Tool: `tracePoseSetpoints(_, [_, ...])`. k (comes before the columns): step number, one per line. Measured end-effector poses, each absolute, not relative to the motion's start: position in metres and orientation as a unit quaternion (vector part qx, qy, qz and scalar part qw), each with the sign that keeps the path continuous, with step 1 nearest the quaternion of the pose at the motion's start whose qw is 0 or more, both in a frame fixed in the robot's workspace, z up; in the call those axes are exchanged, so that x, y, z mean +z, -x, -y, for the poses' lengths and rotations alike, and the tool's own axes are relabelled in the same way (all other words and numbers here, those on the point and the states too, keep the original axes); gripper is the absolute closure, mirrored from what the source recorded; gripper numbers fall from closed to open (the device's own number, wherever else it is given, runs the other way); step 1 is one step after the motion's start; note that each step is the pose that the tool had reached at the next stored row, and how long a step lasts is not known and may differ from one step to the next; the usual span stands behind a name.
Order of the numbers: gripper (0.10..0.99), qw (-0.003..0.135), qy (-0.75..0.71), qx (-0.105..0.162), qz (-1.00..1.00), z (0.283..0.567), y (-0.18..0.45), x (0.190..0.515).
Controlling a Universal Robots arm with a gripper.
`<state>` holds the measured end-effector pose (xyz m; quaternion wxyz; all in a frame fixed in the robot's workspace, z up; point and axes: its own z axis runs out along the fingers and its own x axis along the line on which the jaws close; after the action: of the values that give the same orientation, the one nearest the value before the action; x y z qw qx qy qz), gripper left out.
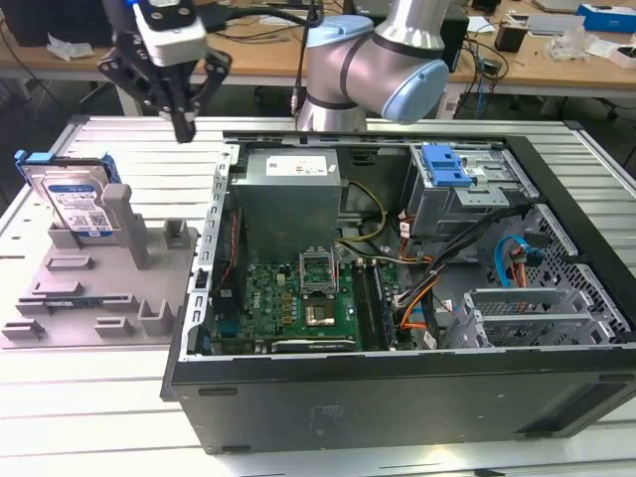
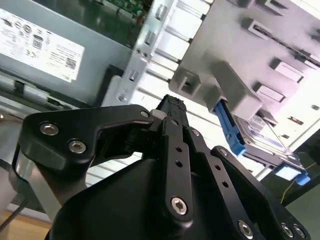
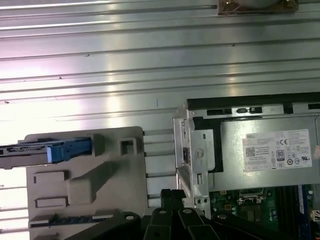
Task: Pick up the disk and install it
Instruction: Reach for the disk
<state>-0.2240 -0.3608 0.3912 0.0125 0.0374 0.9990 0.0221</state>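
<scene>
The gripper (image 1: pixel 184 127) hangs over the slatted table (image 1: pixel 129 159), between fixture and case; its fingers (image 2: pixel 172 106) are pressed together, holding and touching nothing; nearby, one grey fixture (image 1: pixel 89 298) carries one disk (image 1: pixel 75 204), upright in a slot; farther off, one open computer case (image 1: pixel 397 397) contains one power-supply box (image 1: pixel 288 199).

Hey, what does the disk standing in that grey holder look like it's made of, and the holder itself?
The disk: the body looks like bare silver-grey metal under a glossy white-and-blue label. Its blue carrier looks like moulded plastic, going by the even colour and soft sheen. The grey holder: matte, uniform grey, blocky moulded shapes, so probably plastic, though painted metal can't be ruled out.
</scene>
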Motion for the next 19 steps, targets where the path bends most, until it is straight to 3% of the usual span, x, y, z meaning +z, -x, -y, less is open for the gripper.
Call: tracePoseSetpoints(19, [0.98, 0.012, -0.037, 0.022, -0.999, 0.334, 0.322, 0.384])
